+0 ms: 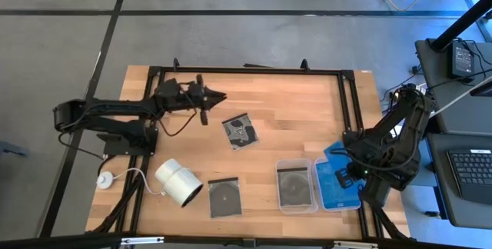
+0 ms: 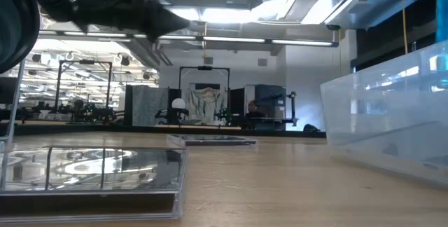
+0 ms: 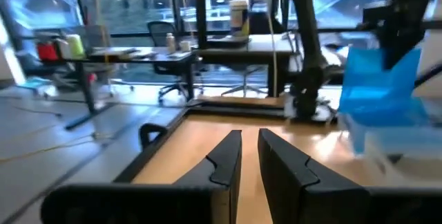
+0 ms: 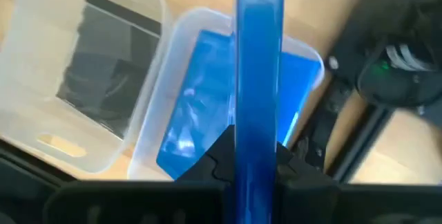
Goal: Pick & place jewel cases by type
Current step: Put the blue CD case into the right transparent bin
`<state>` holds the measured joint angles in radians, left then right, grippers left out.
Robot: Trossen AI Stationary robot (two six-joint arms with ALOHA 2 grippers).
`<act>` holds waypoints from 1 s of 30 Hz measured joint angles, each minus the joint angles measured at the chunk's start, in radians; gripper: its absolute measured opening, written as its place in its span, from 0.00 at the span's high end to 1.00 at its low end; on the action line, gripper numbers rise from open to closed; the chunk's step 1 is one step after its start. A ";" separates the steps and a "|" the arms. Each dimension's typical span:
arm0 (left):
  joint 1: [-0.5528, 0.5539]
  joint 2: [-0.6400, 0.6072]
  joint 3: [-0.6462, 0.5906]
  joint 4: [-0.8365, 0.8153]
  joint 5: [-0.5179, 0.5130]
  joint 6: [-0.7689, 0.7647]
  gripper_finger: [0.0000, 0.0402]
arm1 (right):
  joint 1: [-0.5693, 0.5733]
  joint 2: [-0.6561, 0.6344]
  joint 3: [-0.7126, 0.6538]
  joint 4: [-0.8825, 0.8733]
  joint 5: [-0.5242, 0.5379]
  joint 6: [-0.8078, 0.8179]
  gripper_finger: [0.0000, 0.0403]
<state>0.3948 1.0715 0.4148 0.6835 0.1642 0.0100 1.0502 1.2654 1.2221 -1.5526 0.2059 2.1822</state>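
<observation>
A: High view first: your table (image 1: 292, 103) carries two trays at its near right, a clear tray (image 1: 297, 185) with one dark case in it and another clear tray (image 1: 338, 187) beside it with a blue case laid flat. Two dark cases lie loose, one mid-table (image 1: 241, 131), one near the white cylinder (image 1: 178, 182).

B: And the arms?

A: Your right gripper (image 4: 259, 156) is clamped on a blue case (image 4: 260, 58), held on edge just over the second tray. Your left gripper (image 3: 249, 156) hangs above the far left of the table, jaws nearly together on nothing.

B: How will these cases handle?

A: I'd judge them light, stiff and slick, and brittle at the hinge and corners. Take hold across the thin edge, near the middle of a side, as you have now. Lying flat on wood they give little to grab, so you'd likely need to tip an edge up first.

B: Risk?

A: Dropped from height, one could crack or skid off the stack.
</observation>
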 joint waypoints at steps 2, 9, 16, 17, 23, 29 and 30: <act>-0.011 0.046 0.067 -0.047 0.028 -0.018 0.89 | 0.000 -0.003 0.000 0.002 0.026 -0.028 0.93; -0.122 0.308 0.325 -0.136 0.212 0.050 0.91 | -0.001 -0.007 0.022 0.009 -0.049 -0.045 0.94; -0.181 0.468 0.471 -0.133 0.213 0.182 0.89 | -0.001 -0.007 0.096 0.002 -0.010 -0.130 0.93; -0.187 0.485 0.483 -0.133 0.214 0.173 0.88 | -0.001 -0.007 0.099 0.000 0.017 -0.153 0.93; -0.207 0.561 0.532 -0.165 0.290 0.076 0.70 | -0.017 -0.007 0.099 0.001 0.128 -0.306 0.94; -0.218 0.589 0.594 -0.253 0.322 -0.016 0.47 | -0.081 -0.005 0.099 0.038 0.200 -0.462 0.93; -0.218 0.589 0.601 -0.275 0.321 -0.005 0.45 | -0.093 -0.004 0.099 0.047 0.206 -0.505 0.93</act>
<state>0.1764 1.6604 1.0163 0.4089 0.4856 0.0053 0.9568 1.2610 1.3212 -1.5052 0.4121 1.6767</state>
